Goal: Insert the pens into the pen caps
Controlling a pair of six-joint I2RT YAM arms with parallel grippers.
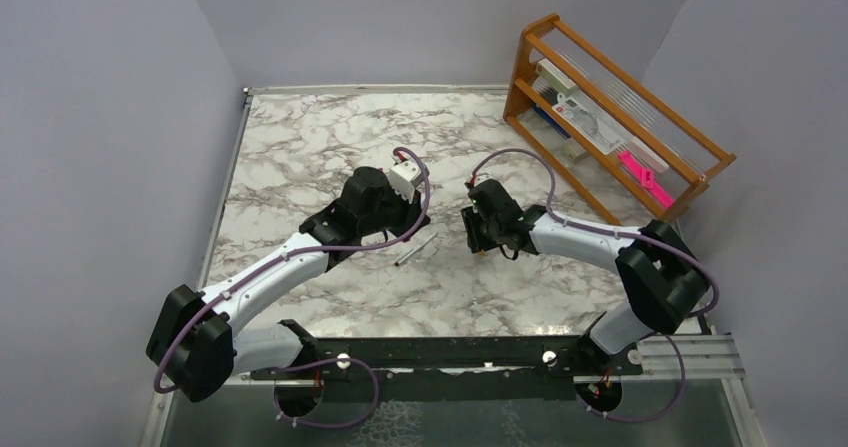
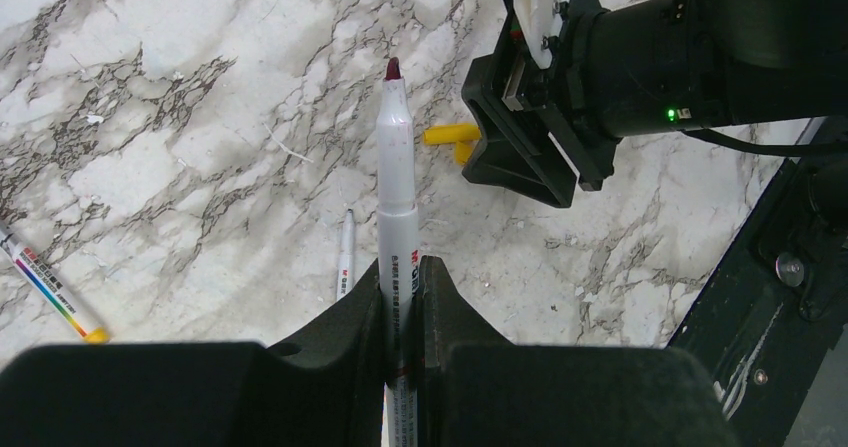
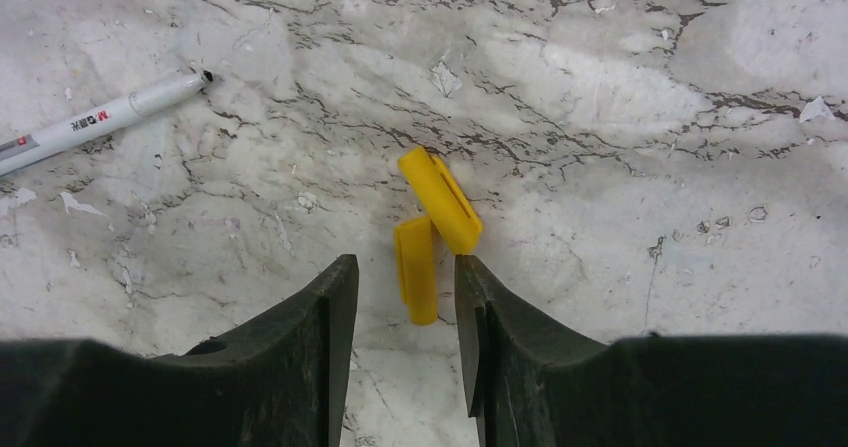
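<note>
From above, the left arm [image 1: 290, 262] reaches to mid-table, its tip hidden under the wrist; the right gripper [image 1: 478, 231] sits low over the marble table [image 1: 300, 147] just across from it; a loose pen [image 1: 415, 249] lies flat between the two arms, nearer the left one; a wooden rack [image 1: 612, 117] stands at the far right corner; the caps are too small to make out here.

From the left wrist, the left gripper [image 2: 402, 267] is clamped on the held pen [image 2: 396, 167], which sticks out ahead, its dark red tip bare and aimed toward the far side; the two yellow caps [image 2: 452, 137] lie on the marble just right of that tip, beside the right gripper's black body; the loose pen [image 2: 345, 257] lies left of the held one; a third pen [image 2: 48, 292], with a rainbow band and a yellow end, lies well off to the left.

From the right wrist, the right gripper [image 3: 403, 264] stands parted and grips nothing; the near cap [image 3: 416, 272] lies on the table between the fingertips, a gap on each side; the far cap [image 3: 440, 197] lies slanted just beyond, touching the near one's end; the loose pen [image 3: 100, 122], black-tipped, lies at upper left, well apart from the caps.
</note>
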